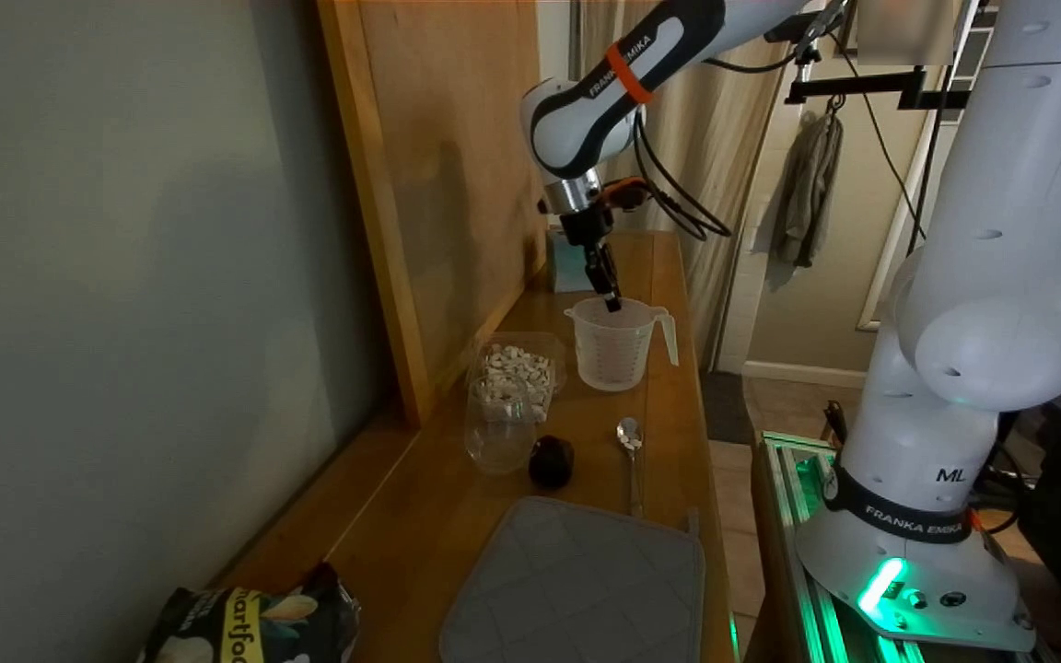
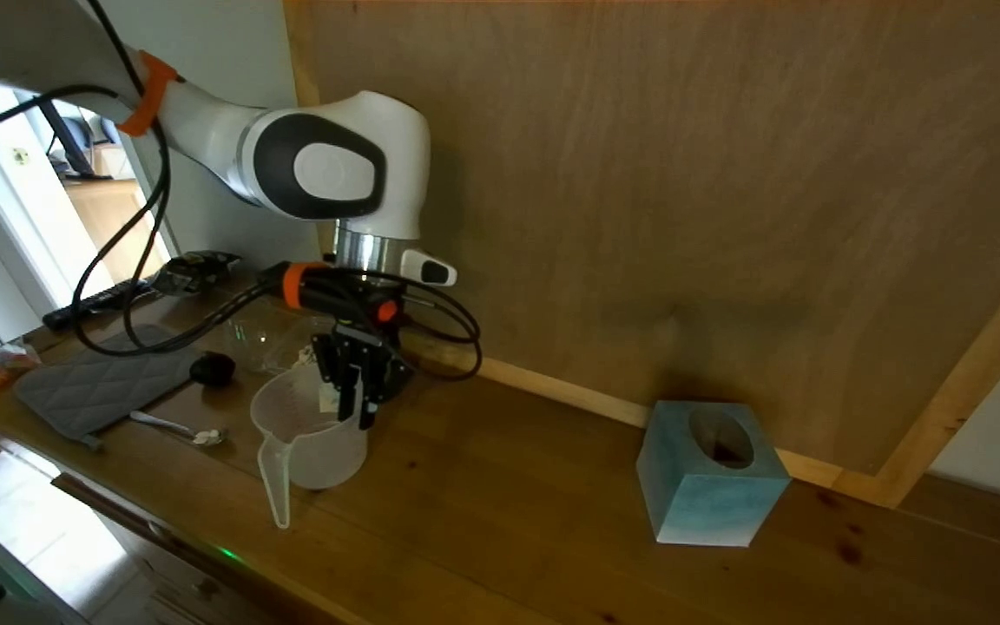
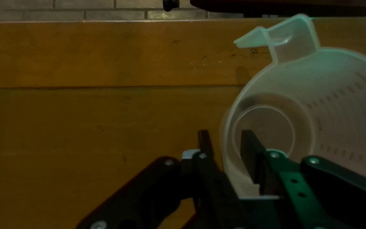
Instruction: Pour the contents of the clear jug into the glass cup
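Observation:
The clear jug stands upright on the wooden counter, its handle toward the counter's front edge. It also shows in an exterior view and in the wrist view, where its visible bottom looks bare. My gripper is open, pointing down at the jug's rim. In the wrist view one finger is over the jug's inside and the other outside its wall; the fingers are apart. It also shows in both exterior views. The glass cup stands upright near the wall; it shows faintly in an exterior view.
A clear tub of white pieces sits behind the glass cup. A dark round object, a spoon and a grey pot holder lie nearby. A blue tissue box and a snack bag stand farther off. A wooden panel backs the counter.

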